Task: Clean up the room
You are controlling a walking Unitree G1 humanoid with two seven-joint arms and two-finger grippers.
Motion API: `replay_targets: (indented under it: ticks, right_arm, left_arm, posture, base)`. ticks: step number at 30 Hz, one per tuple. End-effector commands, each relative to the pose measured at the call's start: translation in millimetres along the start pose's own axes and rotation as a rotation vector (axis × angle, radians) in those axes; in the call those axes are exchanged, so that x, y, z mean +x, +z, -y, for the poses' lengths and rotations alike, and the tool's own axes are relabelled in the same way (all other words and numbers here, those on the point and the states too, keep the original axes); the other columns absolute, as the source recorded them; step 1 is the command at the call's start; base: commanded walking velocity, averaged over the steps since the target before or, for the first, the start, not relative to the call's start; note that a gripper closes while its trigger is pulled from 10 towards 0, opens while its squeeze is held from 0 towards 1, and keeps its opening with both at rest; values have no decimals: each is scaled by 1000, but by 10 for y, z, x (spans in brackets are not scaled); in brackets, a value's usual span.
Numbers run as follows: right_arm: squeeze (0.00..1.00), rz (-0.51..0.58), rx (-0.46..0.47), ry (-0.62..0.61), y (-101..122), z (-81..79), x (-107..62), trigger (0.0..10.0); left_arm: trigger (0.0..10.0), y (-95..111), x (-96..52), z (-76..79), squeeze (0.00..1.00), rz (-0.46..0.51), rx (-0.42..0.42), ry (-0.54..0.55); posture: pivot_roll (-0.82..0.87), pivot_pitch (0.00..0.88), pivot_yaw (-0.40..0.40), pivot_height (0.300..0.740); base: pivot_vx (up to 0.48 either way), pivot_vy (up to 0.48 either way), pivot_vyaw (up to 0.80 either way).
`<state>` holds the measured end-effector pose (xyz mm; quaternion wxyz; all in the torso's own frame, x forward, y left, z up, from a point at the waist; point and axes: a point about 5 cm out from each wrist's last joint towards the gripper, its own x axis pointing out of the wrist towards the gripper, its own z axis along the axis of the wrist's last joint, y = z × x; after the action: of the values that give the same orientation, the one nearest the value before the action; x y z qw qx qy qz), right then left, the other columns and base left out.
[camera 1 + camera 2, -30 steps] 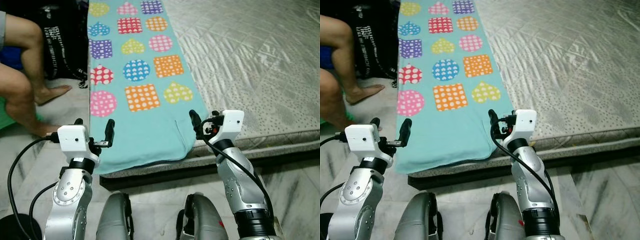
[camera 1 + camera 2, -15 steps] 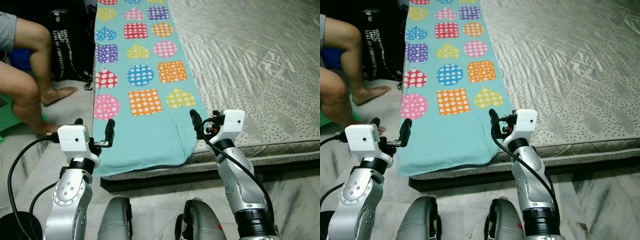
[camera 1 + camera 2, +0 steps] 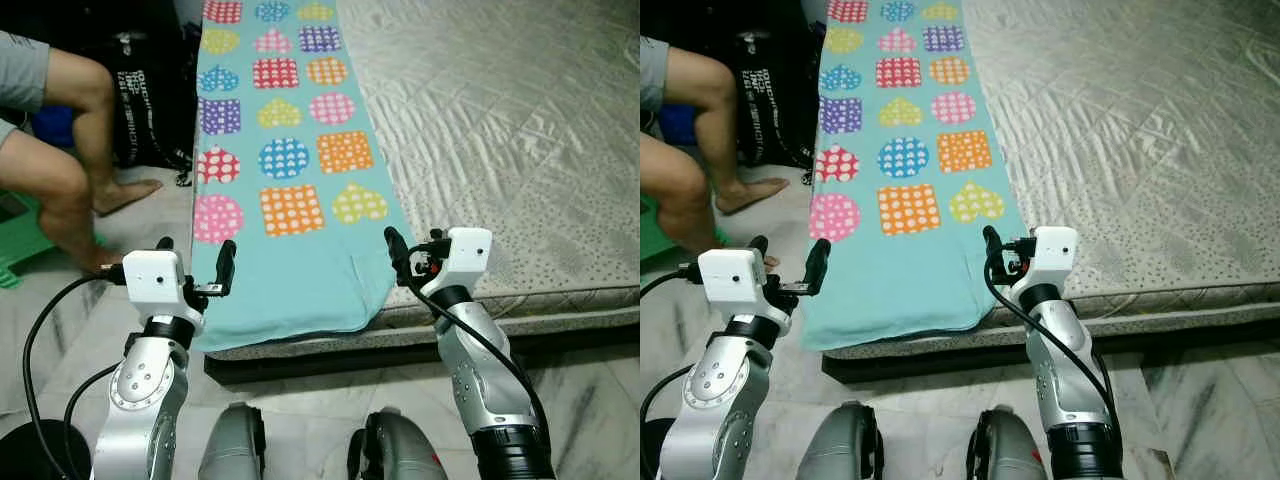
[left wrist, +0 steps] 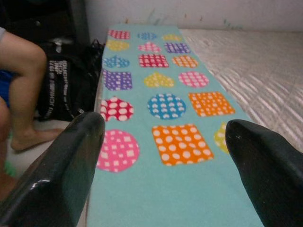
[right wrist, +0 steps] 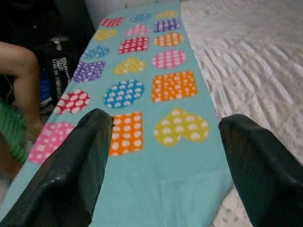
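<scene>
A pale marble floor (image 3: 80, 320) runs up to a low mattress (image 3: 500, 120) covered in a grey quilted sheet, which takes up most of the space ahead. Along the mattress's left side lies a long turquoise blanket (image 3: 290, 270) printed with dotted hearts, circles and squares; its near end hangs just over the mattress edge. It lies flat and spread, directly beyond the fingertips of both grippers. To the left of the blanket a person's bare legs (image 3: 70, 170) rest on the floor, well out past the left fingers, with a black bag (image 3: 150, 100) standing between the legs and the blanket's edge. A green stool (image 3: 20, 250) sits beside the person's feet. The left gripper (image 3: 192, 267) hovers over the floor at the blanket's near left corner, fingers spread wide. The right gripper (image 3: 412, 252) hovers at the blanket's near right corner, above the mattress edge, fingers likewise wide apart and touching nothing.
</scene>
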<state>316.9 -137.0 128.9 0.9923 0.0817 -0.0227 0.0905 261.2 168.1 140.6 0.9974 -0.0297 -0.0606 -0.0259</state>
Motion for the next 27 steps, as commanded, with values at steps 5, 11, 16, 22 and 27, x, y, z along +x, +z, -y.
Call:
replay_targets:
  ticks: [5, 11, 16, 22, 27]
  right_arm:
    - [0, 4, -8, -8, -5, 11, -8, 10000]
    - [0, -2, -12, -21, -32, 33, -22, 10000]
    - [0, -7, -8, -39, -42, 46, -21, 10000]
    - [0, -21, 3, -63, -61, 68, -6, 10000]
    - [0, -20, -2, -66, -60, 69, 2, 10000]
  left_arm:
    - [10000, -32, -16, -13, 0, -15, 4, -2]
    - [10000, -39, -9, -12, 0, -18, 1, -6]
    - [10000, -38, 4, -1, 0, -16, -3, -12]
    - [10000, -40, 20, 6, 0, -16, -10, -12]
    - [10000, -35, 13, 31, 0, -8, -15, -37]
  posture:
    - [109, 198, 15, 740]
    - [108, 191, 19, 740]
    - [106, 187, 20, 740]
    - [107, 183, 18, 740]
    - [107, 183, 16, 740]
  base:
    - [0, 0, 0]
    - [0, 0, 0]
    - [0, 0, 0]
    - [0, 0, -360]
    - [0, 0, -800]
